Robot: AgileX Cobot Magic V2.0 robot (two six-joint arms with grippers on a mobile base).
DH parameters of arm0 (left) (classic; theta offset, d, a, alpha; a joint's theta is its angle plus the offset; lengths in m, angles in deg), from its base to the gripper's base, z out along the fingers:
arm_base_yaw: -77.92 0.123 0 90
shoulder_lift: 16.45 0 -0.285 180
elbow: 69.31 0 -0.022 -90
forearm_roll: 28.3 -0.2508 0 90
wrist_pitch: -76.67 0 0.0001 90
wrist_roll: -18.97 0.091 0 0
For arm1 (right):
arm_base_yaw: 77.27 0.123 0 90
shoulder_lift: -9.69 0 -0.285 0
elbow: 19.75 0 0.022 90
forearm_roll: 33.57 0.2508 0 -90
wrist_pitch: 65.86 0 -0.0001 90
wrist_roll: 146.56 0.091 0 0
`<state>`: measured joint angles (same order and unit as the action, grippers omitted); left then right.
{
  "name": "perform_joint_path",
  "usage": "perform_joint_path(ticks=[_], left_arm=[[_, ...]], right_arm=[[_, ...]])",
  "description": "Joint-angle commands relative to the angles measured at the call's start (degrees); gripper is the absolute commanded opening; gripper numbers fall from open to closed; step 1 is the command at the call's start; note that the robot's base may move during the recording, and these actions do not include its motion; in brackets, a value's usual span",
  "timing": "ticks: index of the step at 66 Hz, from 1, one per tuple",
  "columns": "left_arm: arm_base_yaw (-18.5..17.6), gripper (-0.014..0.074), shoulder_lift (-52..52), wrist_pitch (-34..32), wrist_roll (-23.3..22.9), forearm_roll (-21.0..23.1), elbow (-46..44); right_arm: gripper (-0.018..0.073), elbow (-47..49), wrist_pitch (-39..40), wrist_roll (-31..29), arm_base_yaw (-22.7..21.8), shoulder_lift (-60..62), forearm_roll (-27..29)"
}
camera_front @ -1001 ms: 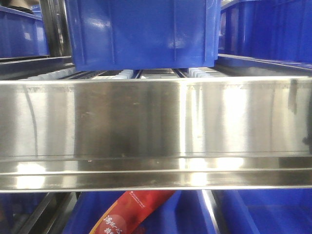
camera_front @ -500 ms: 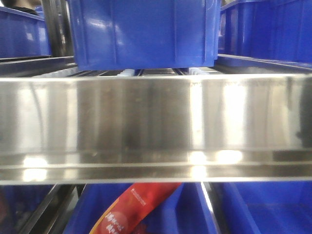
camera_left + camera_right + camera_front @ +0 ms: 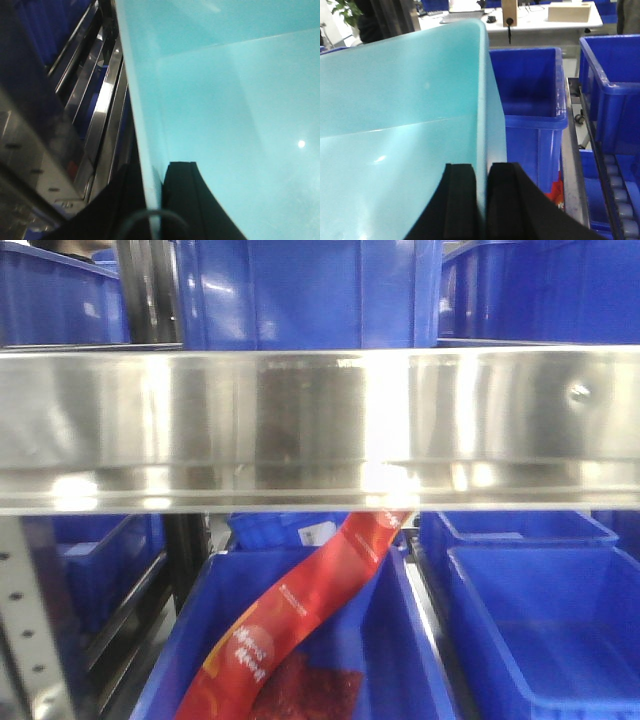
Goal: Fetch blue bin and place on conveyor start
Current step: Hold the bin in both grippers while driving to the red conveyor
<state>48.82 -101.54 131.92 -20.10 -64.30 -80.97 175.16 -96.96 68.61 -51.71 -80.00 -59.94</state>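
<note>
The blue bin (image 3: 225, 100) is a pale aqua tub and fills most of the left wrist view. My left gripper (image 3: 152, 172) is shut on its left wall, one black finger (image 3: 187, 195) inside and the other outside. In the right wrist view the blue bin (image 3: 395, 125) fills the left half. There my right gripper (image 3: 482, 172) is shut on its right wall, with the thin rim running up between the two black fingers (image 3: 462, 190). The bin's inside looks bare. Neither the bin nor the grippers show in the front view. The conveyor start is out of view.
A shiny stainless-steel shelf rail (image 3: 320, 420) crosses the front view. Dark blue crates (image 3: 310, 290) stand above it and more crates (image 3: 540, 630) below, one holding a red packet (image 3: 300, 610). Blue crates (image 3: 530, 100) and a roller track (image 3: 620, 200) lie right of the bin; steel rack rails (image 3: 100, 115) lie to its left.
In the front view the steel rail has shifted upward and looks narrower. The lower crates and the red packet show much more than before.
</note>
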Motion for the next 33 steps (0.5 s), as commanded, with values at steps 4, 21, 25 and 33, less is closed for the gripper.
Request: perform_joint_path(ticks=[4, 21, 25, 33], left_arm=[[-0.19, -0.0111, 0.2, -1.08, 0.82, -0.72, -0.39], [-0.19, -0.0111, 0.2, -1.08, 0.82, -0.72, -0.39], [-0.19, -0.0111, 0.2, -1.08, 0.82, -0.72, -0.39], [-0.19, -0.0111, 0.2, -1.08, 0.82, -0.72, -0.39]], right_arm=[[-0.0153, 0.59, 7.23, -0.19, 0.3, 0.81, 0.03], [-0.0153, 0.59, -1.91, -0.19, 0.3, 0.92, 3.78], [-0.0153, 0.59, -5.04, -0.19, 0.3, 0.92, 4.85], [-0.0153, 0.59, -6.02, -0.19, 0.3, 0.92, 5.87]])
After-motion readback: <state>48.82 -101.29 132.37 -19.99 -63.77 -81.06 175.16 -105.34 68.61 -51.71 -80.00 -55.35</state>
